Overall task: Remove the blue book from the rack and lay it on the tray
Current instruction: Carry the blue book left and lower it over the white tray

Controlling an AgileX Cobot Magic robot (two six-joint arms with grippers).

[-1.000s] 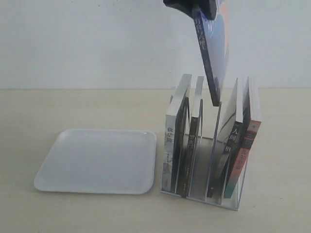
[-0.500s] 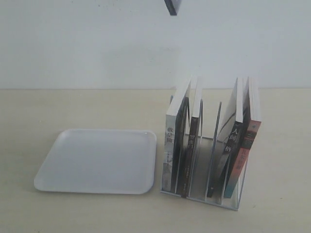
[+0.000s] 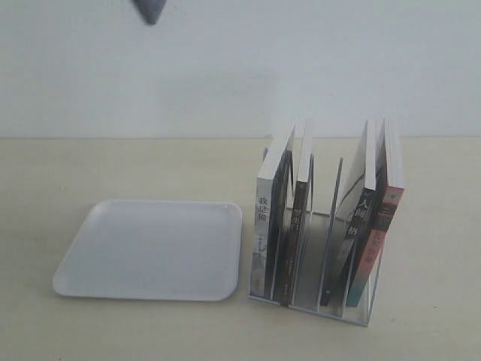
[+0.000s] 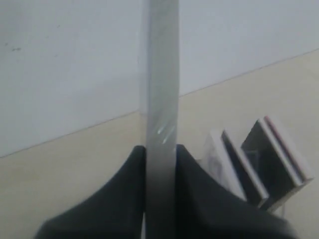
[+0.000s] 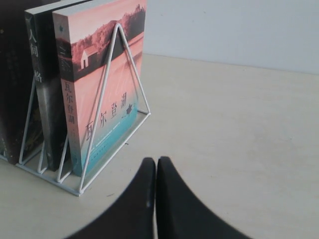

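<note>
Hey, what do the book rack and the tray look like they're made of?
The rack looks like thin metal wire painted white: slim rods bent into triangles. The tray seems plastic or melamine, smooth white with a rounded moulded rim; hard to confirm.

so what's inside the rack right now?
Four spines show in the rack: white-spined book, thin dark book, black-spined book, red-spined book. The middle slot looks empty. The blue book is out, clamped in the left gripper. Slot floors behind the books are hidden.
</note>
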